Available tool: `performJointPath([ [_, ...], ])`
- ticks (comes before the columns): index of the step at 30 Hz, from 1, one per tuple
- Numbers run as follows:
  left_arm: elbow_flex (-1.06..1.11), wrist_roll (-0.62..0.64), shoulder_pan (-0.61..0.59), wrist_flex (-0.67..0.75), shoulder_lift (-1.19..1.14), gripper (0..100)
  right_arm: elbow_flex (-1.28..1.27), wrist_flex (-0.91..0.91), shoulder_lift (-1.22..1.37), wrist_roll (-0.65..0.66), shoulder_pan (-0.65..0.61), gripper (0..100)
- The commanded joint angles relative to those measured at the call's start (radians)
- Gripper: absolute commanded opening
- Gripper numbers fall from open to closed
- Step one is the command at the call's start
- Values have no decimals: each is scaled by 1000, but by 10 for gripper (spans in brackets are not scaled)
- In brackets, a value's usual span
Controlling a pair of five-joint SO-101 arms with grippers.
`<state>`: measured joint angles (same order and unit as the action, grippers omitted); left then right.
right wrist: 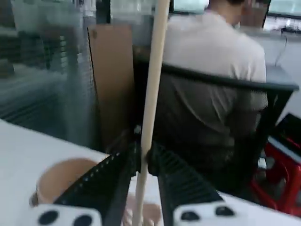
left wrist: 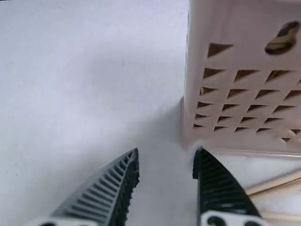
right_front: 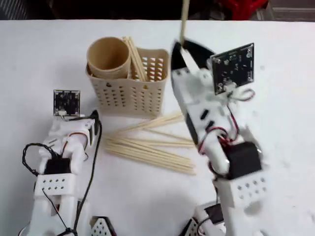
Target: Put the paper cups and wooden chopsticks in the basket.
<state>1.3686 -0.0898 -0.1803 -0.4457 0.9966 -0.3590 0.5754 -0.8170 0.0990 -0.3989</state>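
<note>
- Right hand [right wrist: 143, 157] clamps a pale wooden chopstick [right wrist: 153, 84] upright beside the cream perforated basket [right_front: 130, 96], apparently for vertical insertion.
- Left hand [left wrist: 166, 154], released, hangs near the basket.
- Tan paper cups [right_front: 108, 56] sit inside; loose chopsticks [right_front: 152, 150] lie on the surface [right_front: 280, 137].

No text, label, number or sign can be read in any view.

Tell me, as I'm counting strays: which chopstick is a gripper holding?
The upright chopstick in the right gripper; the rest lie on the table or lean in the basket.
</note>
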Motion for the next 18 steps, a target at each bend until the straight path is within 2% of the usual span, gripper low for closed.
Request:
performJointPath([
  [1, -5, -11, 7, 23, 19, 203, 3, -257, 94, 14, -39, 17],
  [7, -5, -11, 7, 23, 19, 203, 0, -300, 298, 6, -56, 18],
  [14, -5, -11, 7, 25, 19, 203, -12, -278, 372, 6, -56, 19],
  [18, -5, -11, 7, 25, 19, 203, -58, -265, 371, 6, -56, 90],
])
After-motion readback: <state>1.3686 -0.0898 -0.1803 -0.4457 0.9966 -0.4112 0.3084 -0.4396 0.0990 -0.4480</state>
